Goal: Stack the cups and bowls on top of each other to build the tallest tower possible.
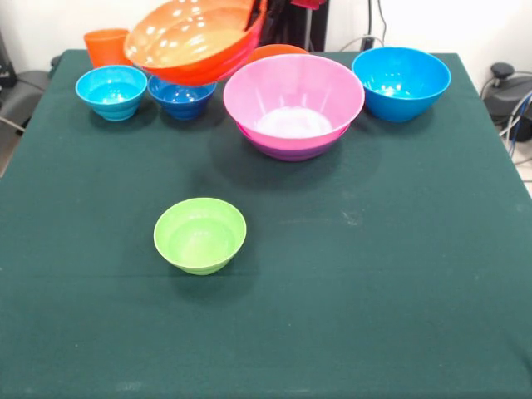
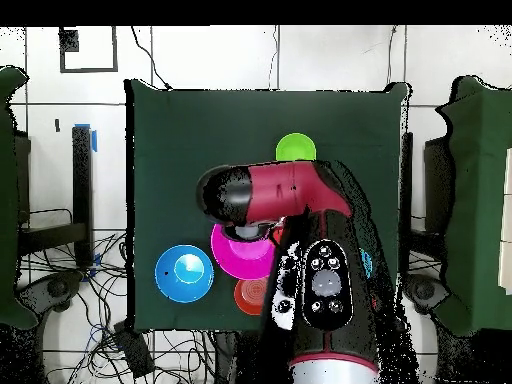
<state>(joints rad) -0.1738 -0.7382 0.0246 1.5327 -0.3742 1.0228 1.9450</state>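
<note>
A wide shallow orange bowl (image 1: 193,37) hangs tilted in the air at the back of the table. My gripper (image 1: 258,14) is shut on its right rim, and only its dark tips show at the top edge. Just right of and below it, a large pink bowl (image 1: 293,100) (image 2: 238,256) sits nested in a purple bowl (image 1: 291,150). A big blue bowl (image 1: 401,81) (image 2: 184,272) stands further right. Behind the lifted bowl are an orange cup (image 1: 105,46), a small light-blue bowl (image 1: 111,91) and a small dark-blue bowl (image 1: 181,96). A small lime-green bowl (image 1: 199,235) (image 2: 296,149) stands alone in the middle.
A small orange bowl (image 1: 278,51) (image 2: 250,295) peeks out behind the pink bowl. In the overhead view the red and black arm (image 2: 300,200) covers the table's middle and hides the gripper and the lifted bowl. Cables lie on the floor around the dark green table (image 1: 374,274).
</note>
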